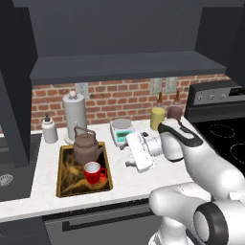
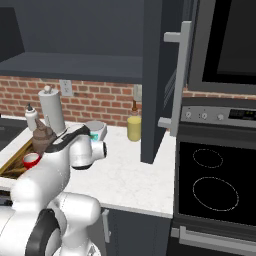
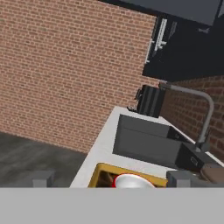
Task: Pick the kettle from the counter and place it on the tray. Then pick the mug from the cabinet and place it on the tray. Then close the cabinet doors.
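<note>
Left to right: kettle (image 1: 87, 146) and mug (image 1: 93, 172) both stand on the tray (image 1: 64, 187), mug just in front of the kettle, so both placements look done. My gripper (image 1: 132, 154) hangs just right of the tray, jaws wide, empty. Cabinet door (image 2: 156, 80) stands open; closing remains.

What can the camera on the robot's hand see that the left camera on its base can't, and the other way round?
Hand view alone: the curved grey faucet over the sink basin, and a bare brick side wall. Left base view alone: the paper-towel roll, the white-and-teal scale, the yellow jar, the stovetop and the open cabinet shelf. Both: the tray's gold rim and the red mug on it.
</note>
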Robot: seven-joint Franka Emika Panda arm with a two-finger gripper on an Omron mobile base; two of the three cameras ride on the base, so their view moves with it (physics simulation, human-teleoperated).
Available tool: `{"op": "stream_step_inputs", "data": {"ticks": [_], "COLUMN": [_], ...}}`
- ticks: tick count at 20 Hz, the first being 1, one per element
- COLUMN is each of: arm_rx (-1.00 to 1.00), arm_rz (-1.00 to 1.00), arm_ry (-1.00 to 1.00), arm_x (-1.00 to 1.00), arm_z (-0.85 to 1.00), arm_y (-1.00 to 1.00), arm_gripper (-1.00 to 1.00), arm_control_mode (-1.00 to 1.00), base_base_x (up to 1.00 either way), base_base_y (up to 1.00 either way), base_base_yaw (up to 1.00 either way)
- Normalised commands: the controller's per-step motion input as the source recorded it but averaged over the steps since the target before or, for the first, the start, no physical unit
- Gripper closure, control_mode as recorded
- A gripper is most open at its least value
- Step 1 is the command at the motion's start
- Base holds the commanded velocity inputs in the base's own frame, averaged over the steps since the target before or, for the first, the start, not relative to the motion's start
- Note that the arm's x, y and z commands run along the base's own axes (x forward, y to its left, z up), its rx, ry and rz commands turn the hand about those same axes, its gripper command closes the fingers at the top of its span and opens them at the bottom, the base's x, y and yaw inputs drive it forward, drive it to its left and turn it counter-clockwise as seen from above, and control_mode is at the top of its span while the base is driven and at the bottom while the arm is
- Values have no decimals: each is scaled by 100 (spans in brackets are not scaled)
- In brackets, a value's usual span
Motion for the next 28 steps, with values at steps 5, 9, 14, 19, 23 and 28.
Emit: {"op": "stream_step_inputs", "data": {"ticks": [5, 9, 14, 19, 23, 28], "arm_rx": [9, 8, 6, 7, 4, 9], "arm_rz": [-18, -26, -25, -22, -16, -20], "arm_ry": [-6, -14, -3, -2, -14, -20], "arm_x": [-49, -55, -21, -13, -34, -29], "arm_z": [23, 4, 16, 10, 0, 6], "arm_y": [-20, -49, -68, -82, -59, -72], "arm_gripper": [-100, -100, -100, -100, -100, -100], "arm_control_mode": [-100, -100, -100, -100, -100, -100], "base_base_x": [0, 0, 0, 0, 0, 0], "base_base_y": [0, 0, 0, 0, 0, 0], "base_base_yaw": [0, 0, 0, 0, 0, 0]}}
